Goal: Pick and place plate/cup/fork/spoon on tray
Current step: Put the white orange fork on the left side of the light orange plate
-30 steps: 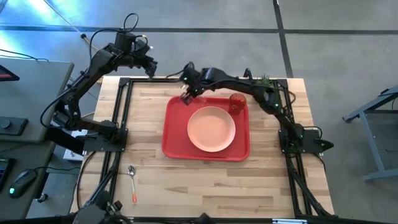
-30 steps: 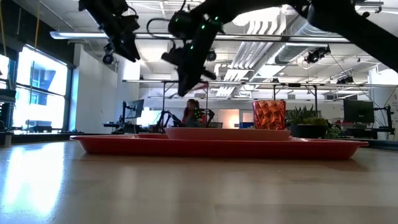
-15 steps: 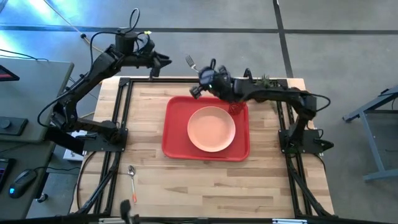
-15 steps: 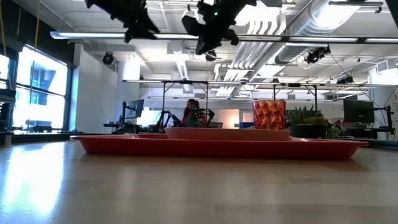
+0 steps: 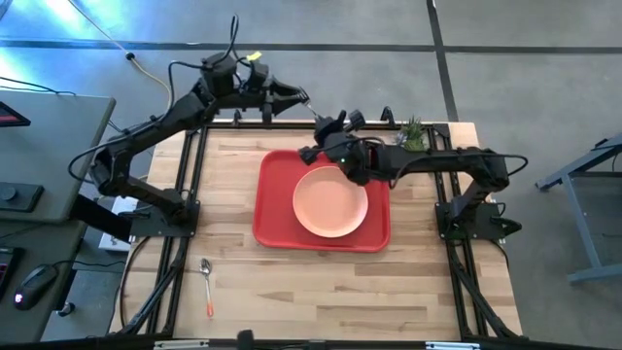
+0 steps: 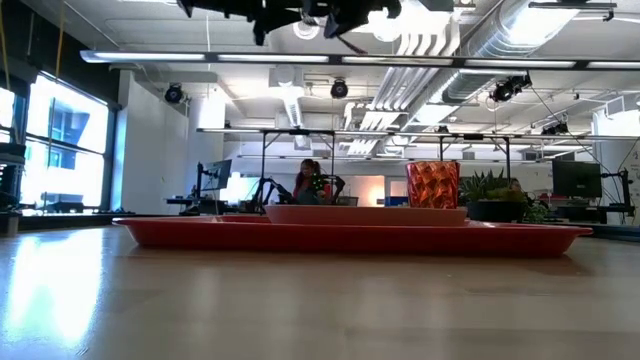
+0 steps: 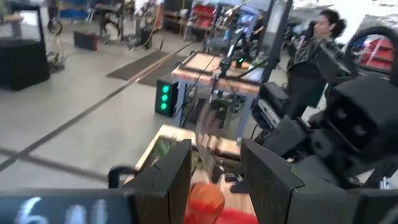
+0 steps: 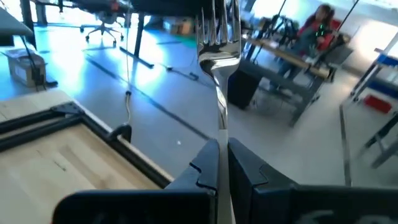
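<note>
High above the far edge of the counter (image 5: 321, 287), just beyond the tray (image 5: 272, 209), pinches the fork (image 8: 217, 37) in the right gripper (image 8: 219, 149), fingers pressed together on the shank, tines outward, orange handle hidden behind the fingers. Faces the left gripper (image 7: 214, 165) there, fingers spread, with a blurred silver streak between them, probably the same fork's head. From above, shows the two grippers nearly tip to tip, with the fork's long axis running from the right gripper out toward the left one, tines first. Looks like a mid-air handover, or a lift that has strayed from the tray. Either way, leaves the tray below and back toward the robot from the fork, with the right gripper clearly the nearer to it. Calls for the fork to be turned flat and lowered onto the bare red strip beside the plate (image 5: 330, 201). Carries on the tray that plate near the middle and the cup (image 6: 432, 185) at the far right corner, hidden under the right arm from above. Leaves the spoon (image 5: 207, 282) lying on the counter near the front left, well apart from the tray and nearer the left arm.
</note>
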Robot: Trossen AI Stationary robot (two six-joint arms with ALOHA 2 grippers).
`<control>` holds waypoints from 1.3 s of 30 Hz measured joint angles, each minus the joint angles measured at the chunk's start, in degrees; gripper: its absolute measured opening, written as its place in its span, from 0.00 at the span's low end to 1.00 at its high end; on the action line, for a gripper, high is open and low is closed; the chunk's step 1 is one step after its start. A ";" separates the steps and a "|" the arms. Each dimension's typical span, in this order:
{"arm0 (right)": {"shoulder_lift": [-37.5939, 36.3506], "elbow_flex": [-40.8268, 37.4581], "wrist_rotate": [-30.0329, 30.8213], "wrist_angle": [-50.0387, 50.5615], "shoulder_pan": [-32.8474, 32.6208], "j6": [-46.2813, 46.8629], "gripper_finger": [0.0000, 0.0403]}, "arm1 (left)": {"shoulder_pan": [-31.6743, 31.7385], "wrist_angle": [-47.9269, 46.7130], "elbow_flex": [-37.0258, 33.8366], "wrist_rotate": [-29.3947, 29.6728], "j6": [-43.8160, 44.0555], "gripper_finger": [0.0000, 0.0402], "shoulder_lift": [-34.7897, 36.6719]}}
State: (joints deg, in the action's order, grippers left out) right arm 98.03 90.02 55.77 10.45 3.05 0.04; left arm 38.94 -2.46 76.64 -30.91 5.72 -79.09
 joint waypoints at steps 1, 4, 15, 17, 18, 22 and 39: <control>0.01 0.71 0.59 0.00 -0.49 -1.19 0.00 | -0.45 1.22 0.00 0.00 0.30 0.33 -0.39; 0.01 2.81 2.16 0.35 -1.51 -4.01 0.00 | -1.07 3.90 0.00 -0.07 1.52 0.33 -1.22; -0.08 5.85 -0.21 4.37 -2.98 -5.87 0.01 | -1.54 9.33 0.00 1.02 2.62 0.03 -1.75; -0.08 5.85 -2.70 5.66 -2.96 -3.34 0.03 | -1.53 8.60 0.00 0.94 3.19 0.02 -1.72; -0.08 5.85 -3.33 6.28 -2.96 -1.35 0.04 | -1.54 8.15 0.00 0.96 3.21 0.01 -1.72; -0.05 5.78 -3.97 9.90 -3.00 5.16 0.11 | -1.51 3.70 0.00 1.59 3.04 0.01 -1.68; -2.24 5.76 -5.13 13.71 -2.72 7.50 0.04 | -1.65 -14.49 0.11 5.96 -1.83 0.00 1.89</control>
State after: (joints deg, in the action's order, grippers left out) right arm 95.79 95.79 50.64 24.16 0.34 7.55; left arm 37.29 -16.95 76.75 -24.96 3.89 -77.20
